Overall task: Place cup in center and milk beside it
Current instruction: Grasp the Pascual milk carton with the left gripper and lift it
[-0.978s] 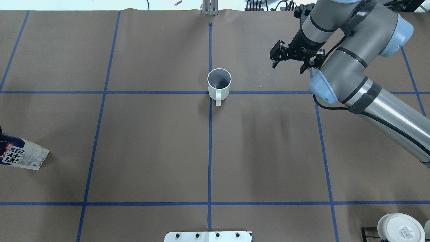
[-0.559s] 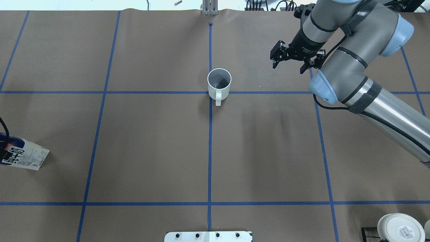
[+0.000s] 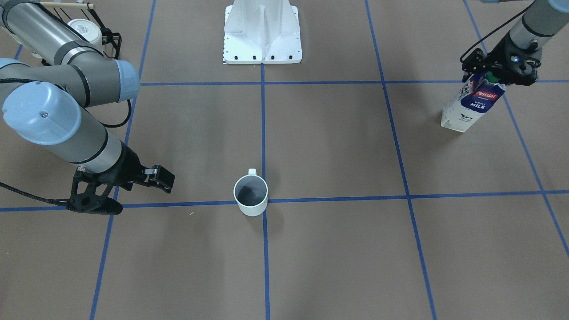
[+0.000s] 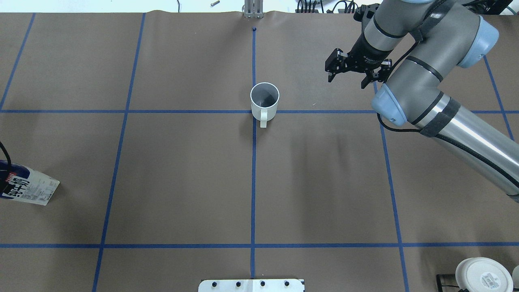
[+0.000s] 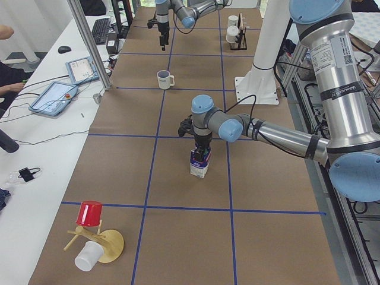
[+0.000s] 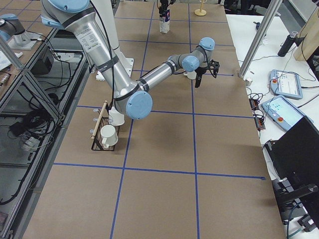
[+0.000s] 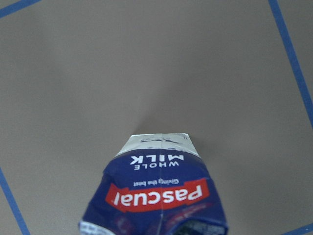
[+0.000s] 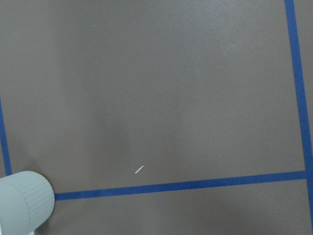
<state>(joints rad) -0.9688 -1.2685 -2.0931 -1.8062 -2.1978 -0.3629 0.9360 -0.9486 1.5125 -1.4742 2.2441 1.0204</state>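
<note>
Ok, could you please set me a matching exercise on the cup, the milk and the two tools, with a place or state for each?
1 cup
2 milk
3 left tool
4 right tool

A open and empty
B on a crossing of the blue tape lines
C closing on the milk
D navy and white, far from the cup

Pairs: 1-B, 2-D, 3-C, 4-A

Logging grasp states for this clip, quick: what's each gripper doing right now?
Left gripper: closing on the milk, at its top.
Right gripper: open, holding nothing.
</note>
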